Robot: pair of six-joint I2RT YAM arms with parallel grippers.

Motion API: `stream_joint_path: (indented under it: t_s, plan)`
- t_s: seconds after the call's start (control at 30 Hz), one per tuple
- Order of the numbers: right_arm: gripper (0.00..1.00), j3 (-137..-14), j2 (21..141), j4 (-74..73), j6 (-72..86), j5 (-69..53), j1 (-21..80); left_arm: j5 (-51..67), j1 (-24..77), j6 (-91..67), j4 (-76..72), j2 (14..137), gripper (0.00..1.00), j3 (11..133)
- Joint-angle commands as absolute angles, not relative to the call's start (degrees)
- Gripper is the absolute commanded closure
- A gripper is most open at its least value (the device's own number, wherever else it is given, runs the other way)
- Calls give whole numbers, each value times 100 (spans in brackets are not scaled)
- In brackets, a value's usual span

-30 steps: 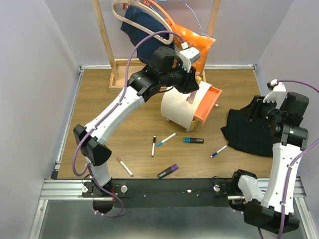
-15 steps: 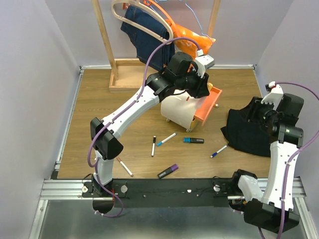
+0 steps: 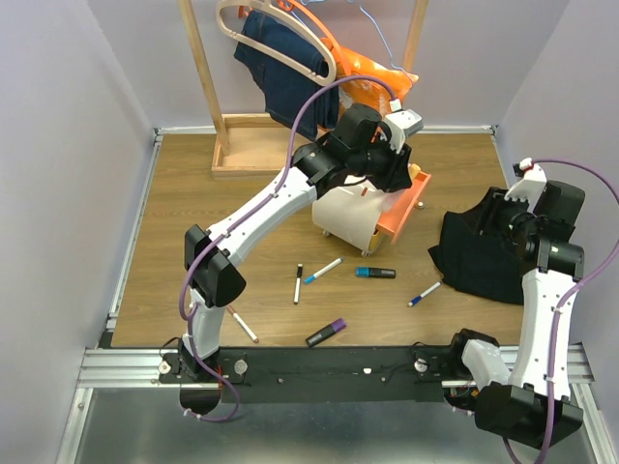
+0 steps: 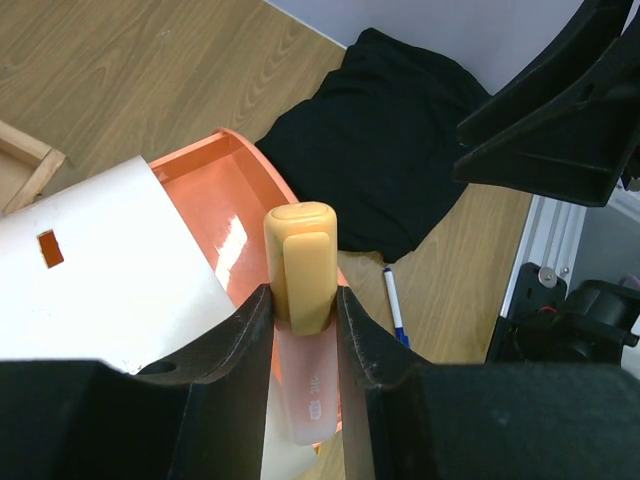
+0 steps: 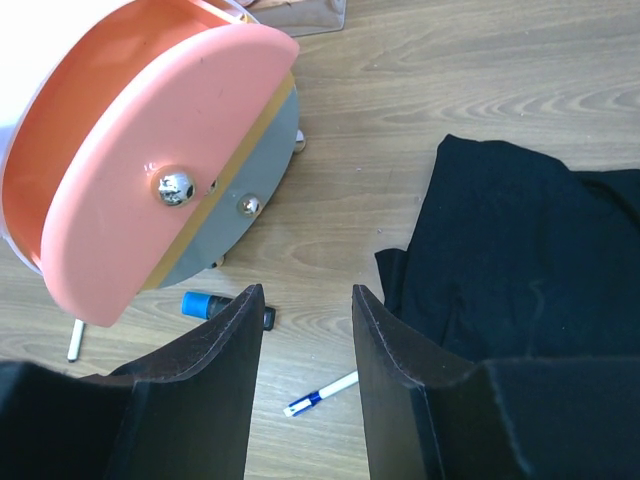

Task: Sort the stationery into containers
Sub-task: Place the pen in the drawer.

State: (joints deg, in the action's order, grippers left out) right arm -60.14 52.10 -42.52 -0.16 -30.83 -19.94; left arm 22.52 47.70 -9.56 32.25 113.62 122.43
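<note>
**One marker over the drawer, six more to go**

The cabinet (image 3: 346,215) has its drawer (image 4: 205,195) open. Your left gripper (image 4: 300,300), closed on an orange-pink marker (image 4: 300,250), holds it just above the drawer; I judge it not yet dropped. Six loose pens (image 3: 323,270) lie in front of the cabinet. Your right gripper (image 5: 305,298) hangs parted and empty right of the cabinet, over the dark cloth (image 3: 484,253). Lilac walls (image 3: 58,145), wooden table (image 3: 193,203), clothes rack (image 3: 208,87) behind the cabinet.

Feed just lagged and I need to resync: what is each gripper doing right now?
Left gripper: closed on an orange marker.
Right gripper: open, holding nothing.
</note>
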Motion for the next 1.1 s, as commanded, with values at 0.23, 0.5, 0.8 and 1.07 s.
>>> stream_joint_path:
  t_s: [0.23, 0.5, 0.8, 1.07]
  plan:
    - [52, -5924, 5194, -4061, 149, -2927, -1986, 2452, 4816, -1327, 3041, 11373, 100, 12305]
    - [52, -5845, 5177, -3999, 158, -2909, -1986, 2312, 4860, -1486, 3067, 11101, 100, 12067]
    - [52, -5801, 5177, -3911, 193, -2953, -1986, 1776, 4860, -1591, 3023, 11390, 89, 12190]
    - [52, -5766, 5142, -3911, 167, -2927, -1986, 1696, 4869, -1696, 2980, 11461, 88, 12243]
